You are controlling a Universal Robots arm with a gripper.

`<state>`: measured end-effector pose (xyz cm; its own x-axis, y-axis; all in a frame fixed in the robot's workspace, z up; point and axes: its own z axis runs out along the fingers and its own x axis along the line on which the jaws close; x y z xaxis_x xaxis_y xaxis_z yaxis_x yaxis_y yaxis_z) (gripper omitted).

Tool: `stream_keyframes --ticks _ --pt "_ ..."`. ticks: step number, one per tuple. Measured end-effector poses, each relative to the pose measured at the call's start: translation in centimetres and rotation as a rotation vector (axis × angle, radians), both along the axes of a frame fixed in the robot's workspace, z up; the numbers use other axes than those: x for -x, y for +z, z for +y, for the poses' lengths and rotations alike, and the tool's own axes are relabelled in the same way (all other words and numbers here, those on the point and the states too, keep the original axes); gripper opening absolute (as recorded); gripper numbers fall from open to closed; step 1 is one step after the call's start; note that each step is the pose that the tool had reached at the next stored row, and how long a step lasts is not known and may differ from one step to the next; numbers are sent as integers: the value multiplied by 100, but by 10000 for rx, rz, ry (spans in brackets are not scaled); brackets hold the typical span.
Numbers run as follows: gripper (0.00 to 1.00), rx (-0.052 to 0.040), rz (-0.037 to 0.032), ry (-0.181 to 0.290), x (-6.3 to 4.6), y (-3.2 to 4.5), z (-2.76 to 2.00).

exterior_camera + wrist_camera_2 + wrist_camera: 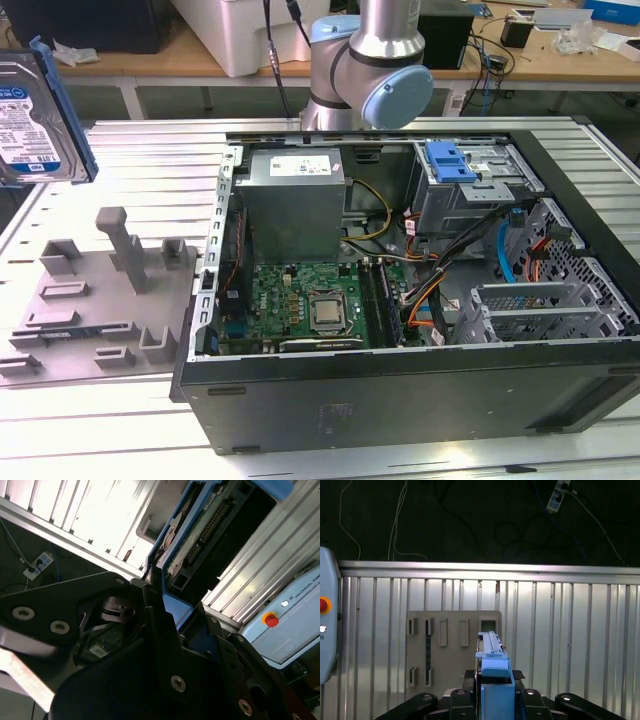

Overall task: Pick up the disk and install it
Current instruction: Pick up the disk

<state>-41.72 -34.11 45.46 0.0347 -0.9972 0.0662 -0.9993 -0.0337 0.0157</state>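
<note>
The disk point(35, 110), a silver drive with a white-and-blue label in a thin blue bracket, hangs in the air at the exterior view's far left, above the ribbed table. In the first wrist view I see the disk point(492, 677) edge-on, and my gripper point(493, 680) is shut on it with a black finger point(466, 676) on either side. In the second wrist view the disk point(197, 535) shows its connector edge and sticks out beyond the black gripper point(162, 597).
The open computer case point(400, 390) lies on the table, with a grey drive cage and its blue latch point(448, 162) at its back right. A grey holder plate point(100, 300) sits left of the case, below the disk. The arm's base point(365, 60) stands behind the case. A box with a red button point(324, 605) lies near the table's edge.
</note>
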Motion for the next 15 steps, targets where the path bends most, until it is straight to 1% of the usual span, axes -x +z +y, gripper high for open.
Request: stream_keyframes --ticks 15 --pt "36 6 2 0 0 1 0"
